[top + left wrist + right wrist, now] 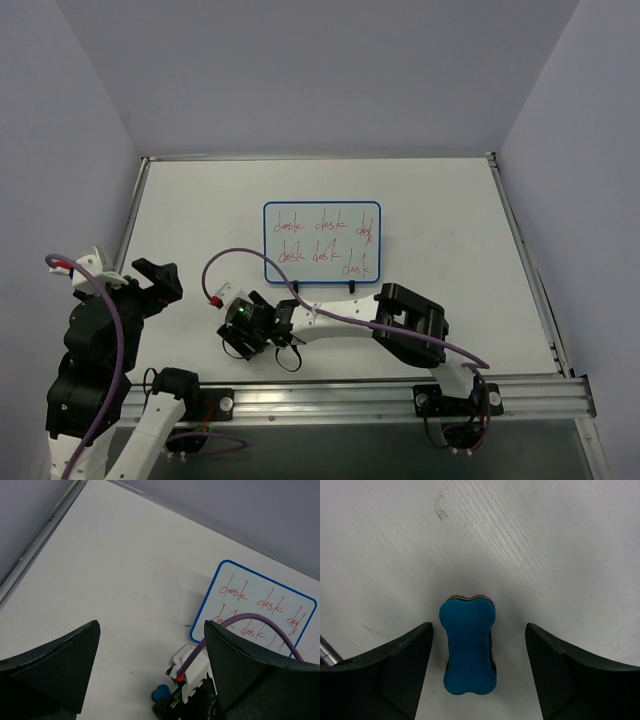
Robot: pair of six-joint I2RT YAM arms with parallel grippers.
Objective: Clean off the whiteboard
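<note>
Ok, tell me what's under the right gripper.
The blue eraser lies flat on the table, between the open fingers of the right gripper, touching neither. Its underside is hidden, and in the top view the gripper covers it.

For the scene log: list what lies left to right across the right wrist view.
One black finger → blue eraser, touching neither finger → other black finger.
</note>
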